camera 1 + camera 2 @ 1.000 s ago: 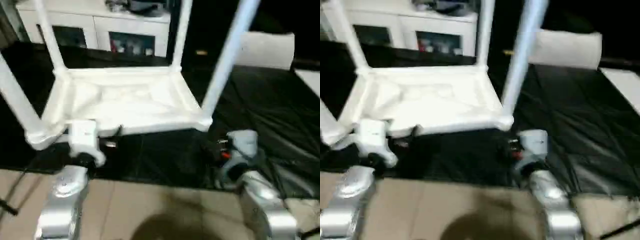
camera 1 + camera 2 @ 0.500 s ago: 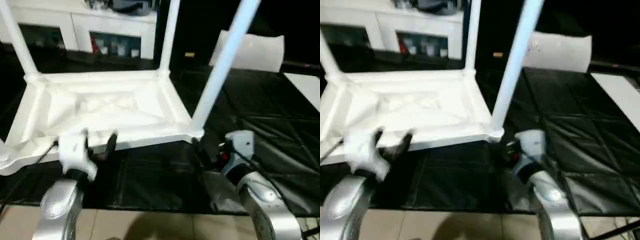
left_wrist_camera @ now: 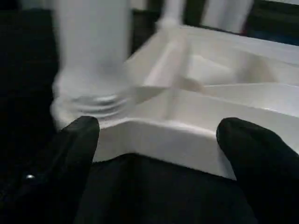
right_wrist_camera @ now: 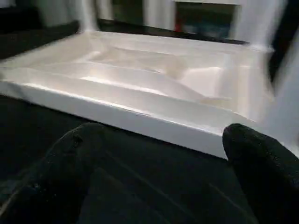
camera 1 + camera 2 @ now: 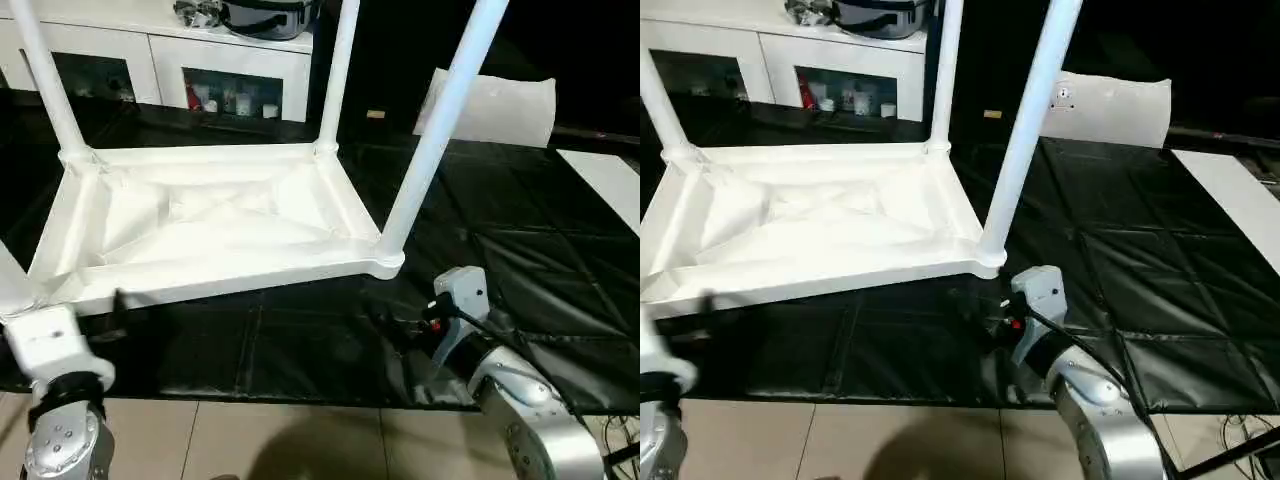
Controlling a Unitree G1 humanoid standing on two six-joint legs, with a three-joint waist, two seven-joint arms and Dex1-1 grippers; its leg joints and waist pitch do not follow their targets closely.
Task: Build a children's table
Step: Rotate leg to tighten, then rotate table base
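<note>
Head views: white plastic rectangular tabletop [image 5: 200, 225] lies underside up on black quilted mat [image 5: 520, 270], ribs showing. Long white tapered round legs [image 5: 440, 120] stand upright in its corner sockets. White cabinet [image 5: 180, 60] behind; white pillow-like block [image 5: 500, 105] far right.

Left wrist view: left gripper [image 3: 156, 154] empty, black fingers [image 3: 74, 149] spread wide, just short of the tabletop's near edge beside a corner leg.

Right wrist view: right gripper [image 4: 154, 163] likewise released, fingers [image 4: 261, 163] apart, facing the tabletop rim without touching.
</note>
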